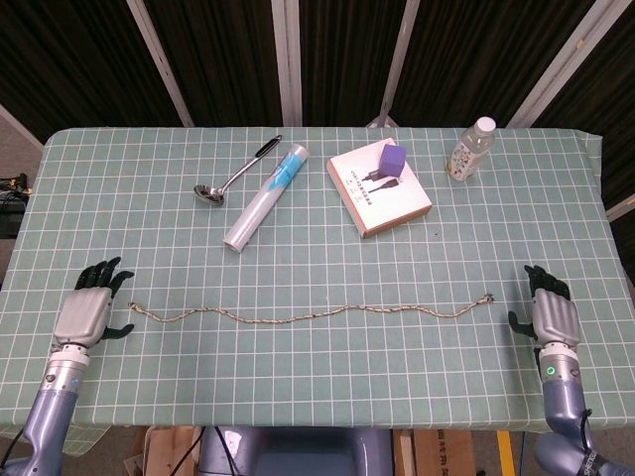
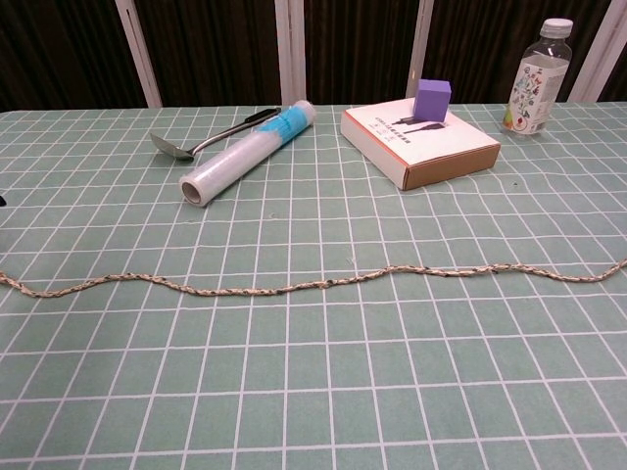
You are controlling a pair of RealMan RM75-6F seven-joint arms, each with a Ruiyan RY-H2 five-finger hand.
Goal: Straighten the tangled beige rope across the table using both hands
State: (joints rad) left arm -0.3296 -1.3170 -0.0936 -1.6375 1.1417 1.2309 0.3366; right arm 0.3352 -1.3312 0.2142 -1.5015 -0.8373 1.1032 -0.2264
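Note:
The beige rope [image 1: 308, 316] lies in a long, slightly wavy line across the near part of the table, also seen as the rope [image 2: 313, 284] in the chest view. Its left end [image 1: 132, 308] lies free a little right of my left hand [image 1: 87, 309], whose fingers are spread with nothing in them. Its right end [image 1: 488, 296] lies free a short way left of my right hand [image 1: 551, 312], also spread and empty. Only a fingertip of my left hand shows in the chest view.
At the back stand a metal ladle [image 1: 234, 172], a roll of clear film [image 1: 265, 196], a white box [image 1: 379, 189] with a purple cube [image 1: 393, 161] on it, and a plastic bottle [image 1: 470, 149]. The green checked tablecloth [image 1: 317, 377] covers the table.

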